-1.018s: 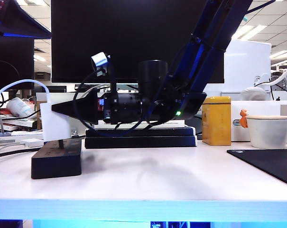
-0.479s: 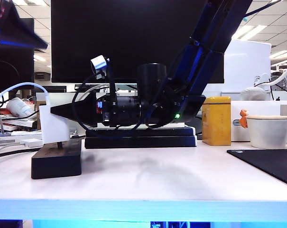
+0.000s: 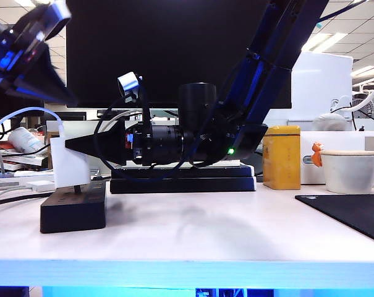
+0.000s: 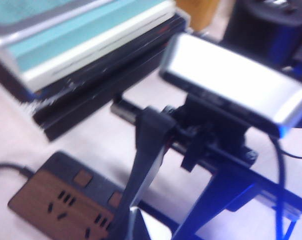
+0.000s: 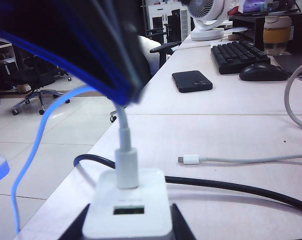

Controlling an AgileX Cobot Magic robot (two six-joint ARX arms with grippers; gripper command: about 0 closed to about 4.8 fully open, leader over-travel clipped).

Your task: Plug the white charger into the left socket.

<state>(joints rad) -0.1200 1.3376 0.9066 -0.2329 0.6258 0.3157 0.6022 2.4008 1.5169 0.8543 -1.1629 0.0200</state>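
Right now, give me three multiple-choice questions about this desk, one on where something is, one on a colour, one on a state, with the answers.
1. Where is the white charger?
A. directly above the black power strip
B. on the dark mat
C. beside the mug

2. What colour is the tin right of the stacked black trays?
A. red
B. yellow
C. green

3. What is the right claw doing?
A. hanging open, empty
B. closed on the charger
C. holding the mug

Answers:
1 A, the exterior view shows it just over the strip's top.
2 B, its sides are plainly yellow.
3 B, the right wrist view shows a finger on each side of the charger; the left claw is raised, away from it.
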